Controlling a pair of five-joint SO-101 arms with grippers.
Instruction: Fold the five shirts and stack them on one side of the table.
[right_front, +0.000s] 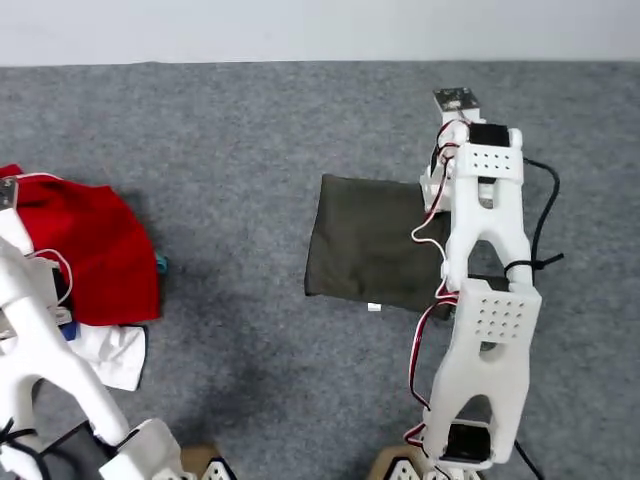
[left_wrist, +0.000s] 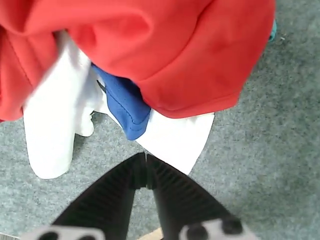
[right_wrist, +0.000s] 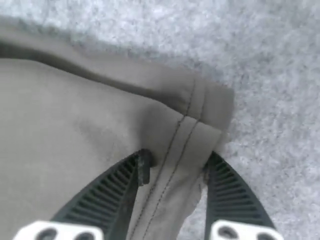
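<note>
Mid-bench, slightly right of centre: olive shirt (right_front: 365, 245), folded into a flat rectangle with fairly square edges. Its right edge sits under the right arm (right_front: 485, 290).

Right claw (right_wrist: 177, 162): jaws spread apart, straddling the double-stitched hem at a corner of the olive shirt. One tip rests on the cloth, the other is at the edge. Fabric lies between them, not pinched.

Far left edge of the bench: loose pile, unfolded. Red shirt (right_front: 95, 245) is on top, crumpled. White shirt (right_front: 110, 355) sticks out on the near side, and blue shirt (left_wrist: 122, 102) is wedged between red and white. A sliver of teal cloth (right_front: 160, 263) pokes out at the red shirt's right edge.

Count: 1 folded, 3 loose shirts clearly visible, plus the teal scrap; can't tell what garment that is.

Left claw (left_wrist: 146, 165): jaws closed tip to tip, nothing between them, just beside the white shirt's corner. Left arm (right_front: 40, 350) overlaps the pile.

Bench (right_front: 230, 120): grey felt-like covering. Plain pale wall (right_front: 300, 30) behind.
</note>
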